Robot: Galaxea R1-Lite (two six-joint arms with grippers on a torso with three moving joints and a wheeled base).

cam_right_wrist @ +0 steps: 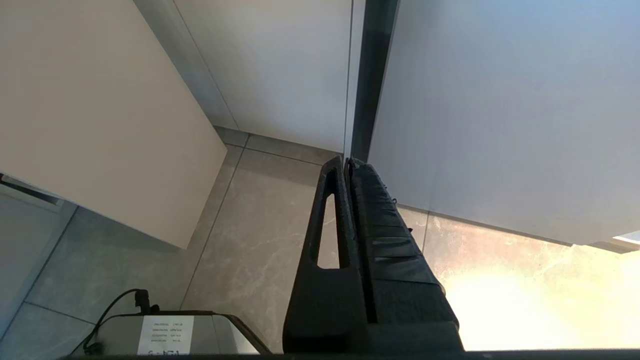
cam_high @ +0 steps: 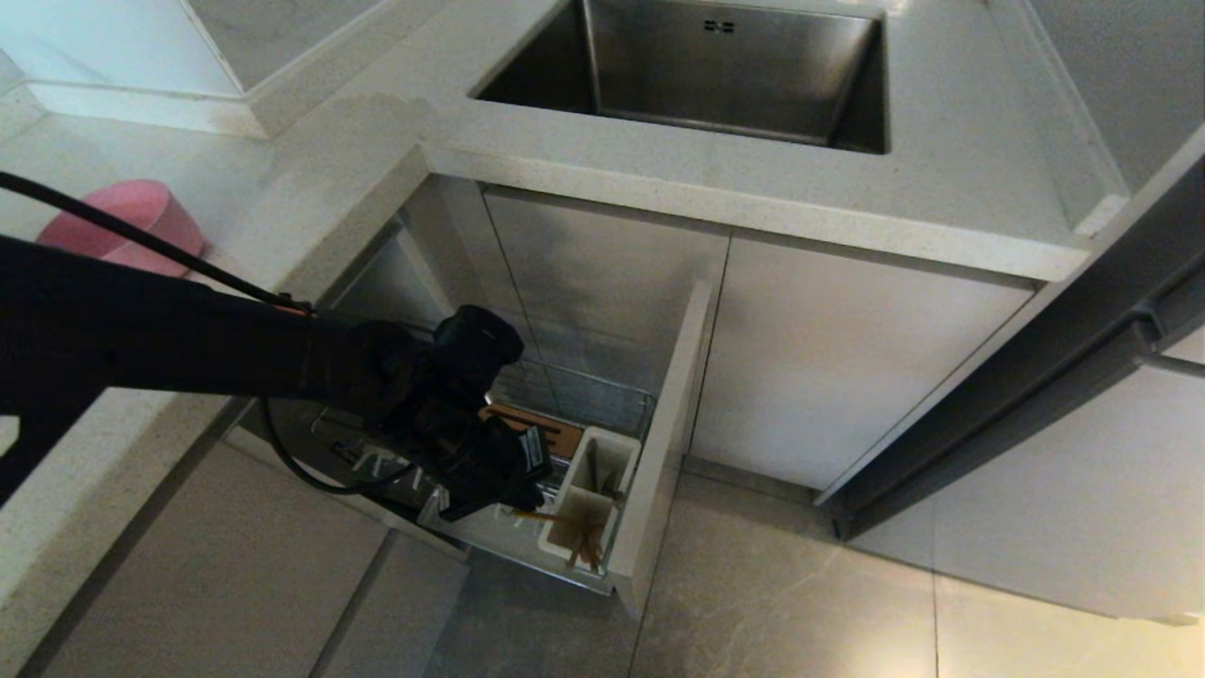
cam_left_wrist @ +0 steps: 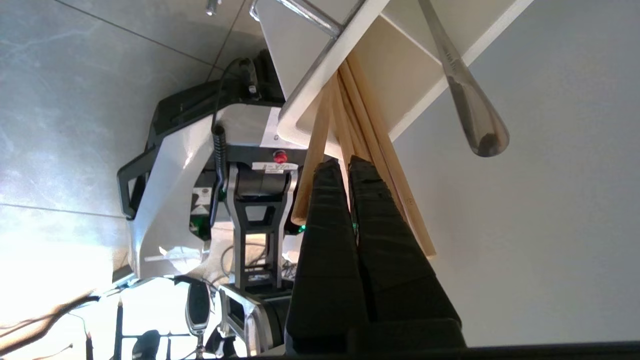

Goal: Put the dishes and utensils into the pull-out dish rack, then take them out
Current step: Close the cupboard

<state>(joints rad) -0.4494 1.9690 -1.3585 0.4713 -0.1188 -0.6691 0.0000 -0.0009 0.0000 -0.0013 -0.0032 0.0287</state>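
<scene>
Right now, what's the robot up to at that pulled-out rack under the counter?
The left gripper is down at the open dish rack, its fingers shut on the chopsticks, which stand in the white utensil cup. The spoon stands in the neighbouring compartment. The pink bowl sits on the counter, left of the sink. No plate is visible. The right gripper hangs shut over the floor, idle.

Kitchen's got a pale speckled stone countertop [cam_high: 659,188] with a square stainless steel sink [cam_high: 715,75] set in it. Below are flat light-grey cabinet doors [cam_high: 847,377] and big grey marbled floor tiles [cam_high: 800,603]
</scene>
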